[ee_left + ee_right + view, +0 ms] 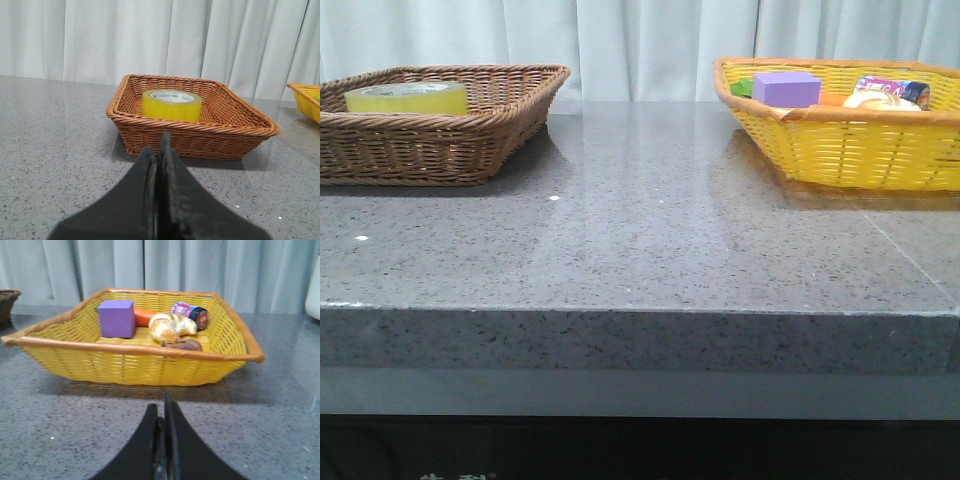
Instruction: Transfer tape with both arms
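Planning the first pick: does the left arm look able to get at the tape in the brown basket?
Probably yes. The tape lies flat and alone in the brown basket, straight ahead of the left gripper, nothing between; its shut fingers must open first.

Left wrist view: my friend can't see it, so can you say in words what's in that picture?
A roll of yellow tape sits flat inside a brown wicker basket on a grey speckled table, with white curtains behind. The left arm's black end effector is shut, in front of the basket and not touching it. A corner of a yellow basket shows at the picture's edge.
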Robot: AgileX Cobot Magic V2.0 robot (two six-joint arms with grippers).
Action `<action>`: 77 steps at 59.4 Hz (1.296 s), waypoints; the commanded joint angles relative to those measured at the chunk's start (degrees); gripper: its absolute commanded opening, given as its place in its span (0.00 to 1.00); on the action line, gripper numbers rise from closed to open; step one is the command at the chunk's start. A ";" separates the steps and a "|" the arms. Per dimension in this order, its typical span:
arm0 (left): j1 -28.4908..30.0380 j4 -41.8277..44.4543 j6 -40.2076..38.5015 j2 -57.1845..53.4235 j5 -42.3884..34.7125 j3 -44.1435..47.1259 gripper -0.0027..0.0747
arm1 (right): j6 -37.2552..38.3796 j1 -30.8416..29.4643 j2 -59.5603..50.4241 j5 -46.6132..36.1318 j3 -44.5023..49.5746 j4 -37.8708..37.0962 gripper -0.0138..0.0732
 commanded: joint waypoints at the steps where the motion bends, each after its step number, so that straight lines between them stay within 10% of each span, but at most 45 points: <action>1: -0.44 0.00 -0.61 -0.98 -4.71 2.27 0.01 | -0.60 1.58 -1.70 -5.40 -1.54 0.16 0.08; 77: -0.44 0.00 -0.61 -0.98 -4.71 2.27 0.01 | 3.42 -0.95 -1.65 -6.12 -1.54 0.14 0.08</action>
